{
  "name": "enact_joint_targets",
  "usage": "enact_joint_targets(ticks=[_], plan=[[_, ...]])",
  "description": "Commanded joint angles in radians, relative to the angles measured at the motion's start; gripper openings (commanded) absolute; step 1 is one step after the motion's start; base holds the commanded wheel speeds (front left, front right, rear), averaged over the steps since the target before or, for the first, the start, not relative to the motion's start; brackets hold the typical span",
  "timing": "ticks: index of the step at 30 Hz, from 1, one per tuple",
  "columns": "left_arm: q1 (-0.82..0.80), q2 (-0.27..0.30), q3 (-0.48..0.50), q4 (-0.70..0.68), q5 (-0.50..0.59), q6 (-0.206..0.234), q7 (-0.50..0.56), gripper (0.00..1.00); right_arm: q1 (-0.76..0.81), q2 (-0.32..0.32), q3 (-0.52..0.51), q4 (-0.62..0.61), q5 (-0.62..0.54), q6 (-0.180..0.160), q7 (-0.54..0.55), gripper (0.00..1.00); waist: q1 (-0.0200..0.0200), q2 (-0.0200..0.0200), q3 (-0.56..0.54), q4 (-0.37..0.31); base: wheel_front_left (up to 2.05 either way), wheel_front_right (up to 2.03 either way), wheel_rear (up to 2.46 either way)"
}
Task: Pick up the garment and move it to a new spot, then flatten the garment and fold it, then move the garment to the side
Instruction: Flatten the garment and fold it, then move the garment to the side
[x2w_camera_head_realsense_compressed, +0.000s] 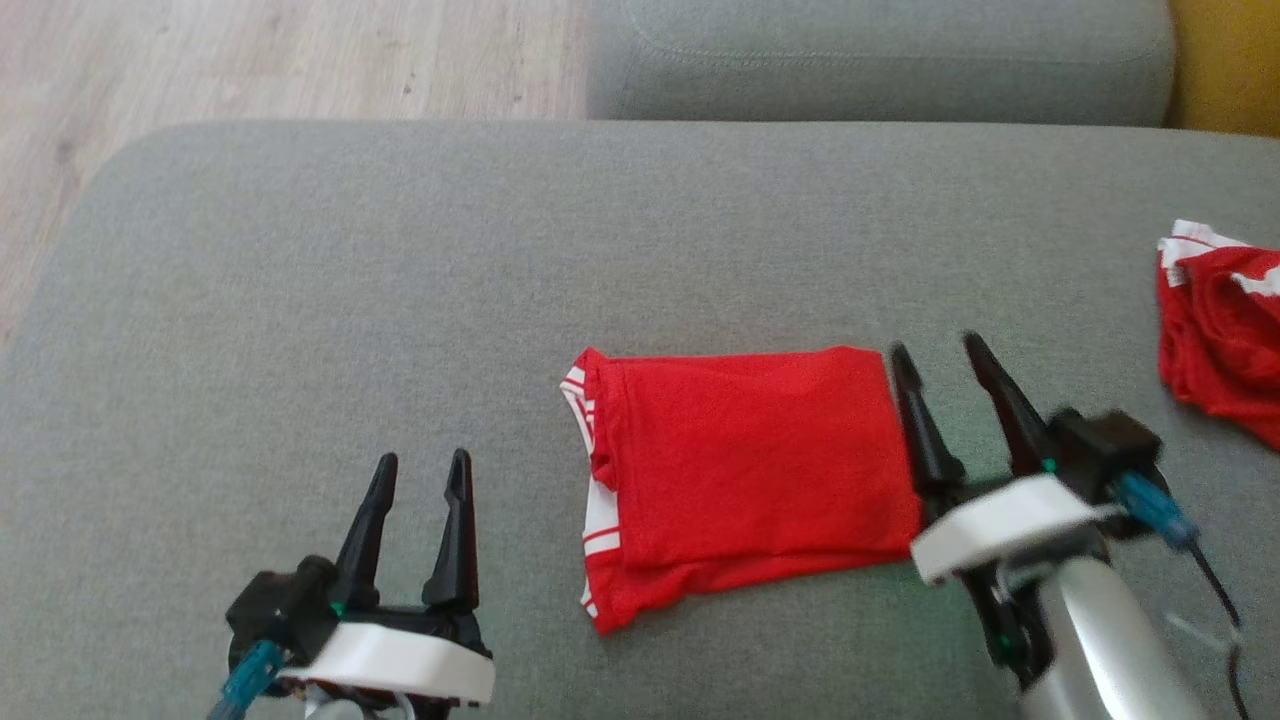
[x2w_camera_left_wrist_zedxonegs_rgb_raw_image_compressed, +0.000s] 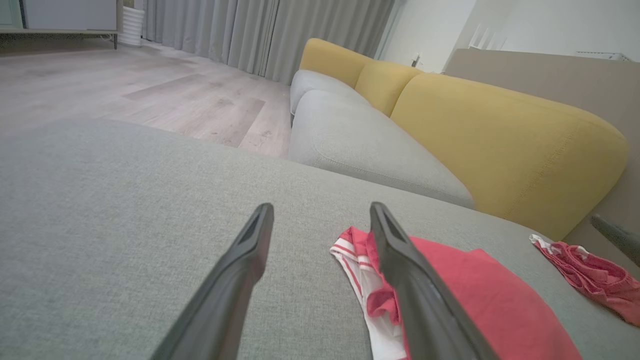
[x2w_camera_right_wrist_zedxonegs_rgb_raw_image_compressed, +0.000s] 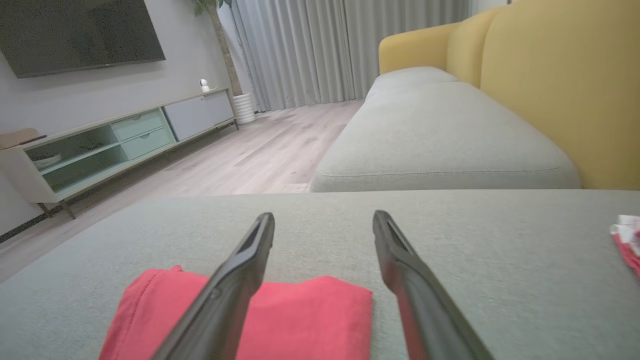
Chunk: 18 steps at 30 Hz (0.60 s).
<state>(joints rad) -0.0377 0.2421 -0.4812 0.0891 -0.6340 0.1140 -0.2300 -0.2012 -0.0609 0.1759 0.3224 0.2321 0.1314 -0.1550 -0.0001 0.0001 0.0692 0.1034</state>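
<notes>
garment (x2w_camera_head_realsense_compressed: 750, 470): folded, looks soft, light; pinch all layers at right edge | left gripper (x2w_camera_head_realsense_compressed: 422, 458): jaws wide, empty | right gripper (x2w_camera_head_realsense_compressed: 936, 346): jaws wide, empty

You're in a home living room: a grey sofa (x2w_camera_right_wrist_zedxonegs_rgb_raw_image_compressed: 440, 145) with yellow backs (x2w_camera_right_wrist_zedxonegs_rgb_raw_image_compressed: 560, 75) runs along the right, a wood floor (x2w_camera_right_wrist_zedxonegs_rgb_raw_image_compressed: 260, 155) lies left of it, curtains (x2w_camera_right_wrist_zedxonegs_rgb_raw_image_compressed: 310, 50) hang at the far end, and a TV (x2w_camera_right_wrist_zedxonegs_rgb_raw_image_compressed: 75, 35) sits above a low cabinet (x2w_camera_right_wrist_zedxonegs_rgb_raw_image_compressed: 140, 135) on the left.
</notes>
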Motion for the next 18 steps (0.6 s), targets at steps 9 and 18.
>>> enact_joint_targets(ticks=[9, 18], plan=[[0.003, 0.011, 0.059, 0.013, 0.014, 0.018, -0.021, 1.00, 0.131, 0.011, -0.095, -0.108, -0.036, -0.001, -0.003, 1.00, 0.0001, -0.0001, -0.050, -0.024, 0.00, 0.00, 0.00], [0.041, 0.010, 0.088, 0.037, 0.009, 0.011, -0.028, 1.00, 0.201, 0.011, -0.129, -0.154, -0.057, -0.001, 0.009, 1.00, 0.0001, -0.0001, -0.065, -0.028, 0.00, 0.00, 0.00]])
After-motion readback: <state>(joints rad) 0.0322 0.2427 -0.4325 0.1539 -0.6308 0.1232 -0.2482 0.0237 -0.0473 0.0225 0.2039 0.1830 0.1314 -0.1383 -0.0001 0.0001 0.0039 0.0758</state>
